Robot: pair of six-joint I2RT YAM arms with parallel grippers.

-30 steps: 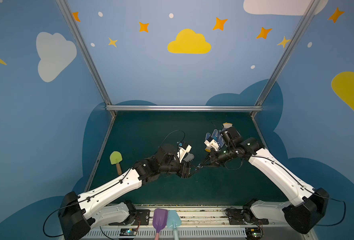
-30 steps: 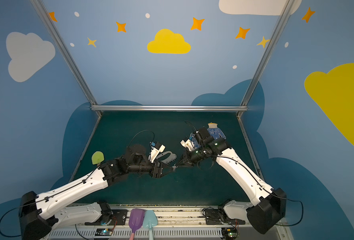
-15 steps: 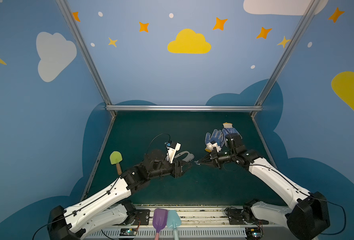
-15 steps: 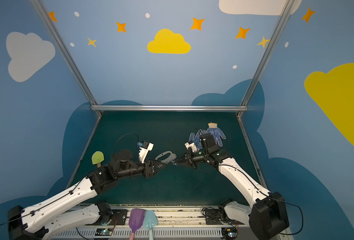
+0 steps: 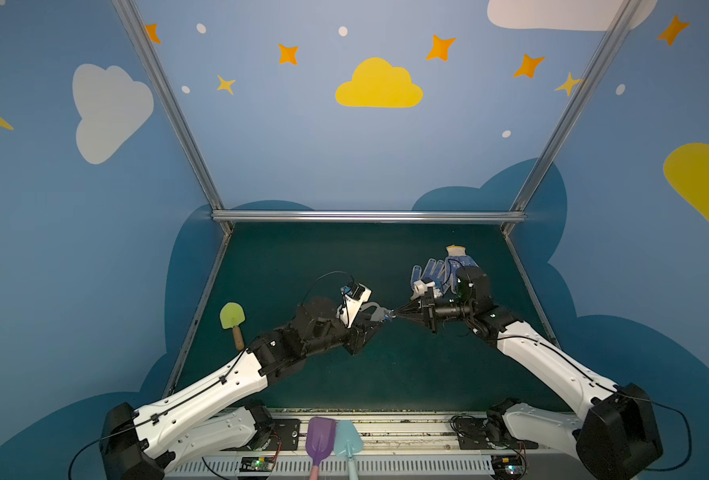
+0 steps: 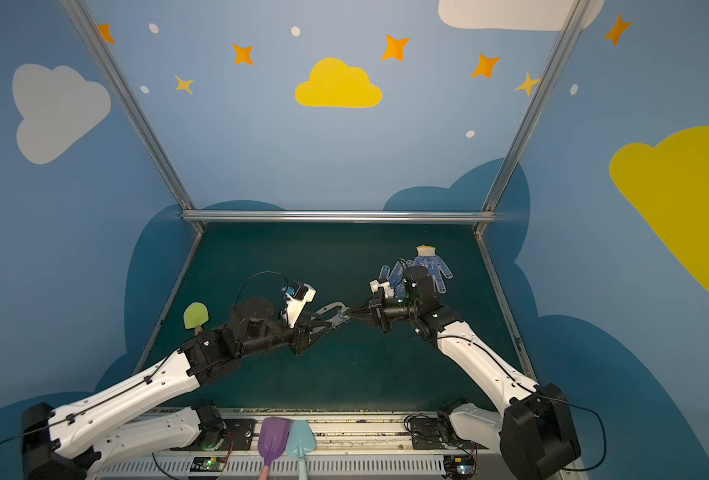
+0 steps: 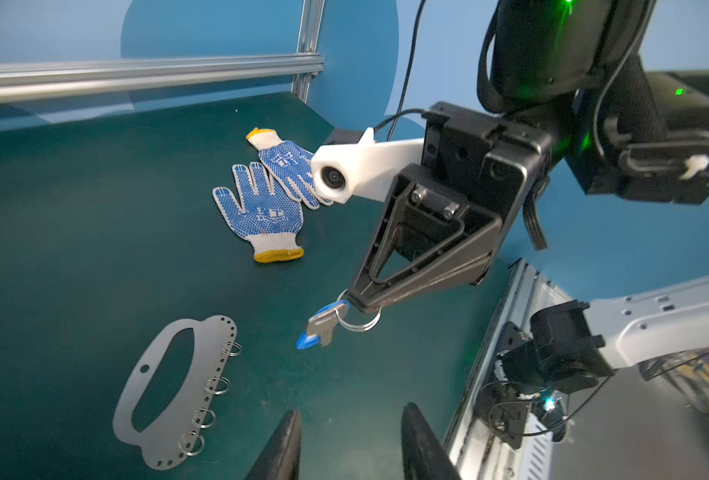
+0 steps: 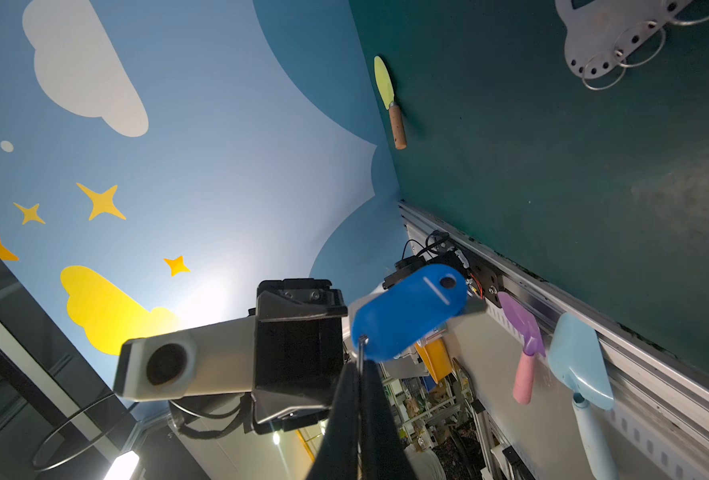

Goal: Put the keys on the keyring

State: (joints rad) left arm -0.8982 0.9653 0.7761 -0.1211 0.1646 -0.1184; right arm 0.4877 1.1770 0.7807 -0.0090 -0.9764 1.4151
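Our right hand [image 7: 364, 306] clenches the ring [image 7: 357, 330] of the light, dangling keys [image 7: 323, 326]; left hand [image 7: 350, 415] gapes empty; keyring [image 6: 332, 308] at their nine o'clock.

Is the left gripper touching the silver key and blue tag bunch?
Apart. The left wrist view shows green mat between the open left gripper and the key bunch hanging from the right gripper.

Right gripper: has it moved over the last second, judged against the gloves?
Yes. The right gripper, shut on the keys, has shifted upward in both top views, nearer the gloves, which have stayed put.
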